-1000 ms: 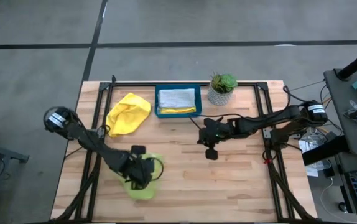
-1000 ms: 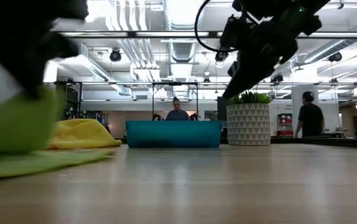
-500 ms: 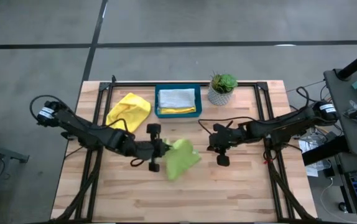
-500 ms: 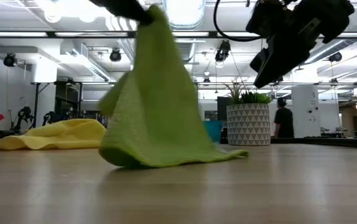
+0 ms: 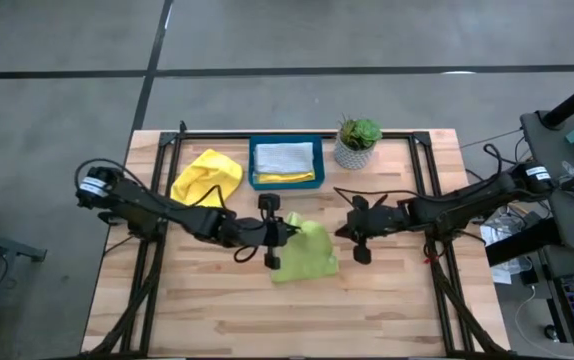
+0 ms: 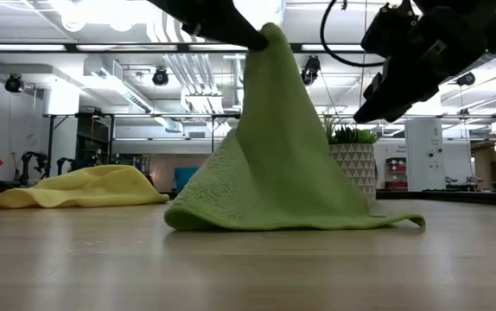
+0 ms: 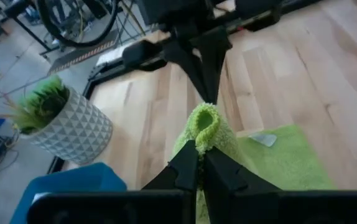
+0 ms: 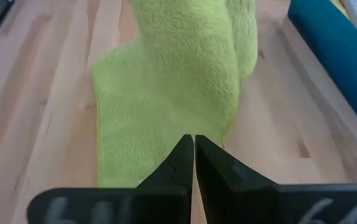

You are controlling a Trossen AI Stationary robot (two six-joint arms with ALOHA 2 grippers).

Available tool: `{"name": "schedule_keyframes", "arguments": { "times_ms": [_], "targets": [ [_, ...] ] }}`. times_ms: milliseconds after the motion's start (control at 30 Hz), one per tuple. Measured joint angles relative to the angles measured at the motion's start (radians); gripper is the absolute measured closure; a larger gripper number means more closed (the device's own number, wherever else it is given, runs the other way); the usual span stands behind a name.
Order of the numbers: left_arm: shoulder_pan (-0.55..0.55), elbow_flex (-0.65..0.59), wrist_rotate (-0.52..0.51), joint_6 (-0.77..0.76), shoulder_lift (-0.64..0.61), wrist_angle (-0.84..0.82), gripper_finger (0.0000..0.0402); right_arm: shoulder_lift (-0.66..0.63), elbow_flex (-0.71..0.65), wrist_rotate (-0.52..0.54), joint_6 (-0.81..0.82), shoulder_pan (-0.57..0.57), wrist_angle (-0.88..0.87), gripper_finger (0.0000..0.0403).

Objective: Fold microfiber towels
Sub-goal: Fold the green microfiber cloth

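A lime green microfiber towel (image 5: 307, 255) stands near the table's middle, raised at one point and spread out below like a tent (image 6: 287, 164). My left gripper (image 5: 289, 232) reaches in from the table's left and is shut on the towel's peak (image 6: 265, 36). My right gripper (image 5: 345, 228) hangs shut and empty just right of the towel, clear of it (image 8: 194, 142). A yellow towel (image 5: 207, 180) lies crumpled at the far left. Folded towels lie in the teal tray (image 5: 251, 165). My left gripper pinches a bunched fold of the green towel (image 7: 204, 127) between its two fingertips (image 7: 188, 165). The fingers come from the table's left, slanting a little downward. The cloth hangs below the fingers, and its lower edge (image 6: 317, 220) lies spread on the table.
A potted plant (image 5: 357, 142) stands at the far edge, right of the teal tray. Bare wood lies along the near half of the table (image 5: 267, 320). Beyond the table the low view shows a workshop room.
My left gripper has swung from the near left toward the table's middle and risen, tipping from pointing down to a downward slant. It has dragged the green towel along, lifting its pinched part while the lower edge trails on the table. My right gripper has drawn back toward the right edge.
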Motion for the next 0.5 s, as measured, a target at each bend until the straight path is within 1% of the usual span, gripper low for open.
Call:
{"name": "schedule_keyframes", "arguments": {
  "times_ms": [100,200,333,500],
  "targets": [
    [0.008,0.001,-0.001,-0.001,0.019,0.020,0.0402,-0.001,-0.029,0.000,0.023,0.000,0.060,0.0384],
    [0.010,0.000,-0.001,0.000,0.026,0.021,0.0402,0.010,-0.036,0.001,0.048,-0.004,0.091,0.0359],
    [0.009,0.000,-0.001,0.000,0.026,0.025,0.0402,0.040,-0.037,0.018,0.070,-0.023,0.120,0.0306],
    [0.009,0.000,-0.001,0.001,0.026,0.027,0.0402,0.127,-0.039,0.024,0.069,-0.053,0.190,0.0234]
  ]
}}
